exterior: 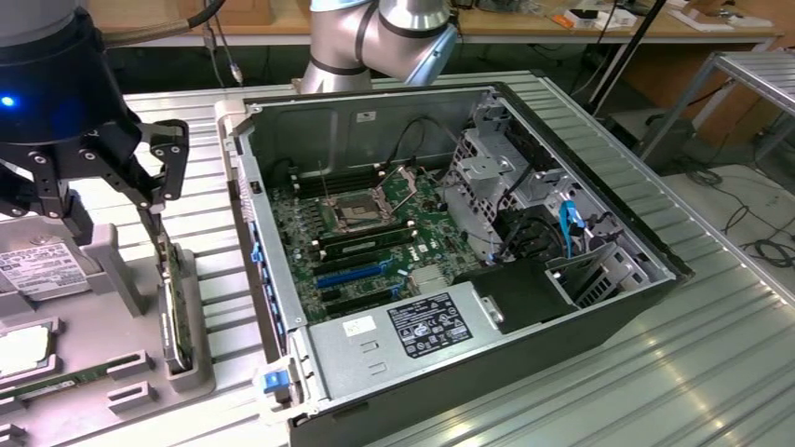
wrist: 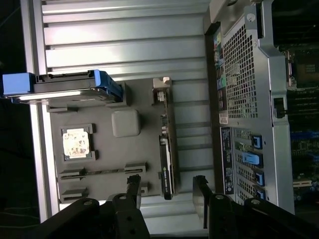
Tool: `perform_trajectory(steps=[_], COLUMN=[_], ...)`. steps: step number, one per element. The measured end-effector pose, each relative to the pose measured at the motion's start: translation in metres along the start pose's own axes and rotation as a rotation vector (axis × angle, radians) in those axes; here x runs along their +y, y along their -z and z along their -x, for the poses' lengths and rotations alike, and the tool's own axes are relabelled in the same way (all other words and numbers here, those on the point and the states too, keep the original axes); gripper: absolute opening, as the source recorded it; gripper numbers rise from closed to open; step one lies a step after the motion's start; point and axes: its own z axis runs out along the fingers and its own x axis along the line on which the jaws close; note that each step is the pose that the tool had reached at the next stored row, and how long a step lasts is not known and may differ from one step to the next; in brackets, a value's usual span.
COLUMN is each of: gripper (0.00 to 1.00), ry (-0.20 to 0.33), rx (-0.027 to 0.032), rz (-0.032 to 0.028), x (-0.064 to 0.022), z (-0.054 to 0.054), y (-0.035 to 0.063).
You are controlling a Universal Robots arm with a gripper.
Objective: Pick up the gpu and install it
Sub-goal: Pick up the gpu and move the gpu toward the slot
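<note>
Hovering over the exterior view's lower left, the black gripper holds its jaws apart above the gpu, a thin dark card upright on edge in a matte grey slotted tray. A narrow ribbed strip separates the tray from the steel case.

- Item: gpu, a thin, flat, rectangular expansion card with dark black-grey faces.
- Fitting: silver metal bracket at one short end.
- Pose: upright on its long edge, narrow edge facing up.
- Location: seated in a slot of the grey moulded holder tray, along the tray side nearest the open black computer case.
- State: outside the case and apart from it, with a strip of ribbed metal table between them.
</note>
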Motion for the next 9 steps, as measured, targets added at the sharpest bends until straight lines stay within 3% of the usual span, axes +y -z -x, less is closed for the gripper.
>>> perform_trajectory(steps=[9], gripper=[0.54], ry=[0.0], rx=[0.0], rz=[0.0], x=[-0.0001], z=[0.0], y=[-0.0012])
